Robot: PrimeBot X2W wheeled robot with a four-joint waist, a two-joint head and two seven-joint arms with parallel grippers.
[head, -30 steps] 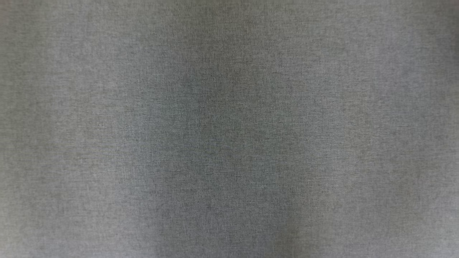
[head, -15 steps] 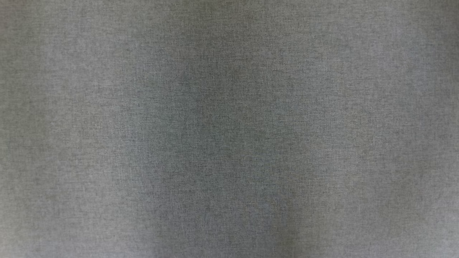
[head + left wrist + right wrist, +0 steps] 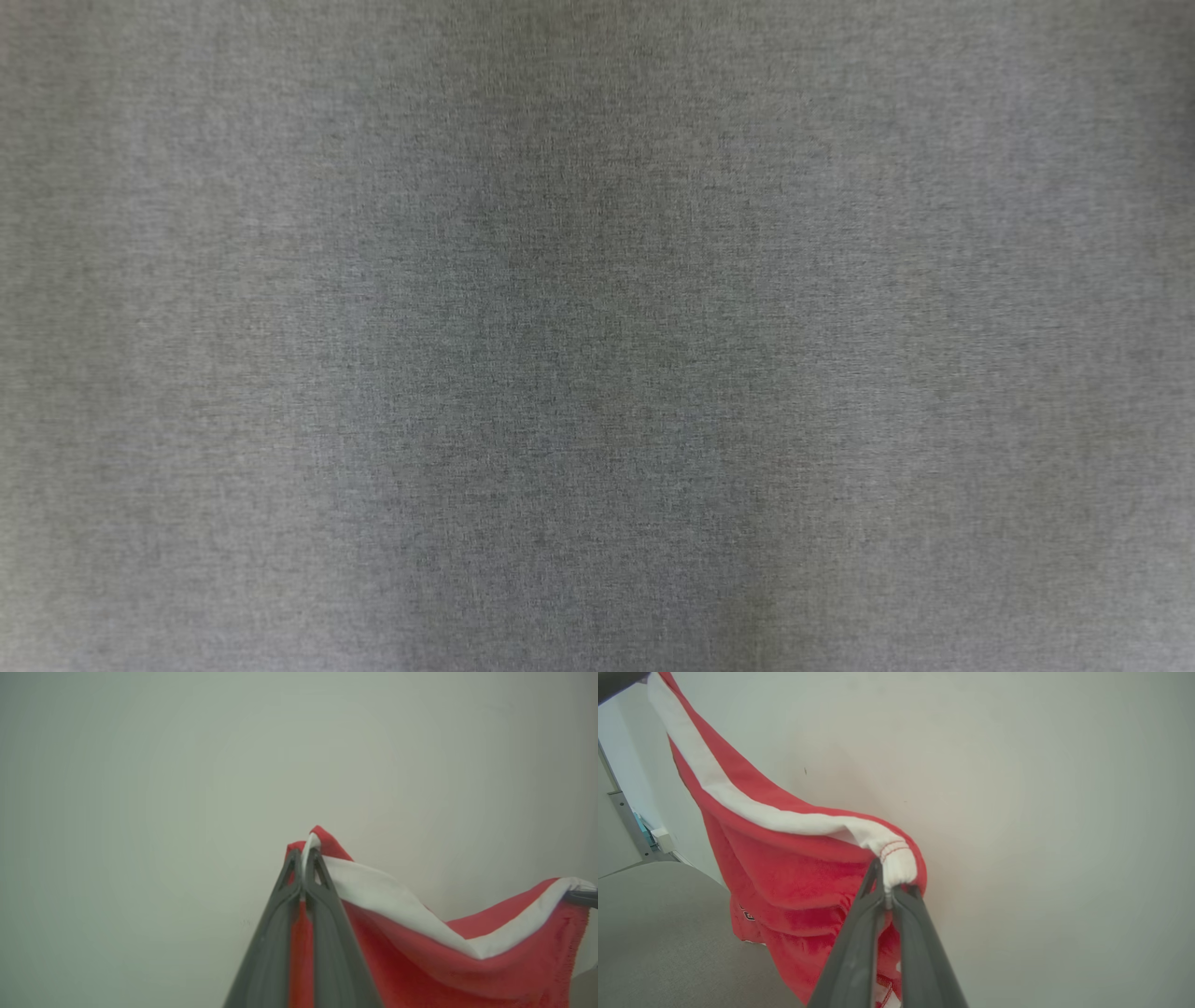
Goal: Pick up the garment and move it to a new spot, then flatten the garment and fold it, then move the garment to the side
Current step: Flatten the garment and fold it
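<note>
Little has moved: the grey desk (image 3: 597, 336) in the head view looks as before. The left gripper (image 3: 303, 858) and right gripper (image 3: 887, 891), each pinching the white hem, hold the red garment (image 3: 794, 872) slung in the air above the desk. Either shallow pinch may slip and drop a corner, and the slack may bunch on landing. Printed marks low on the garment are unreadable.

We take it for a bare test room, plain pale wall (image 3: 1041, 812), grey cloth-covered worktop (image 3: 654, 933), metal frame post (image 3: 628, 821)
</note>
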